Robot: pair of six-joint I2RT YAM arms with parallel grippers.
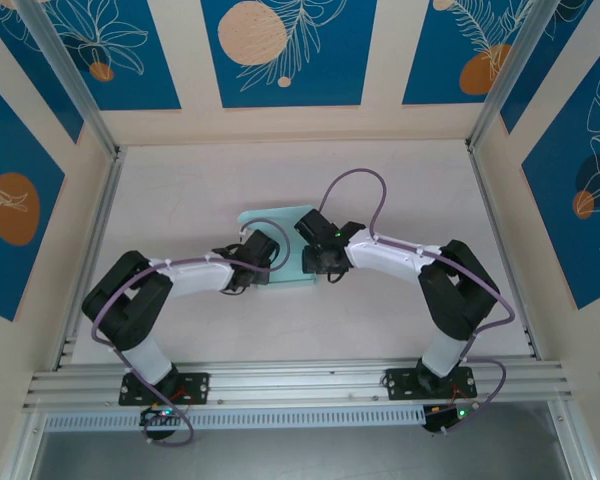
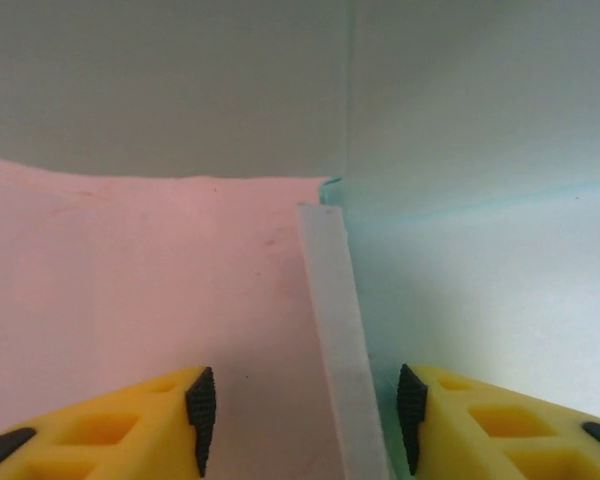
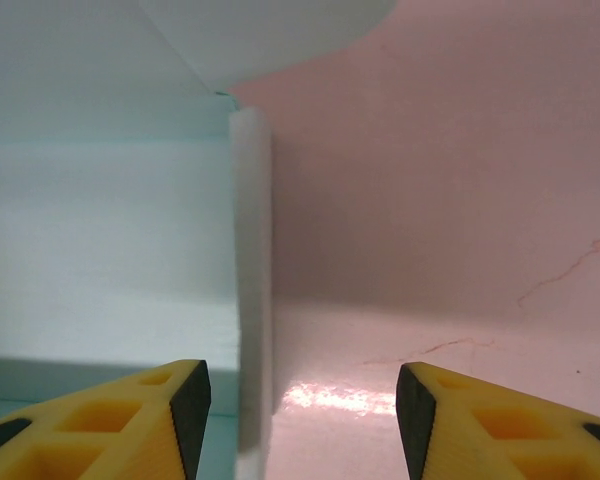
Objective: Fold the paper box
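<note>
Tabletop (image 2: pixel 130 290), paper box (image 2: pixel 480 290) wall within left pincer (image 2: pixel 300 405)

Left claw (image 2: pixel 306 415) parted, right claw (image 3: pixel 302 412) parted, both angled inward

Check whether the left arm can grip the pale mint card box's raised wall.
Probably yes: the left gripper stands open astride the upright wall edge of the pale mint card box, with nothing between its fingers and the card.
</note>
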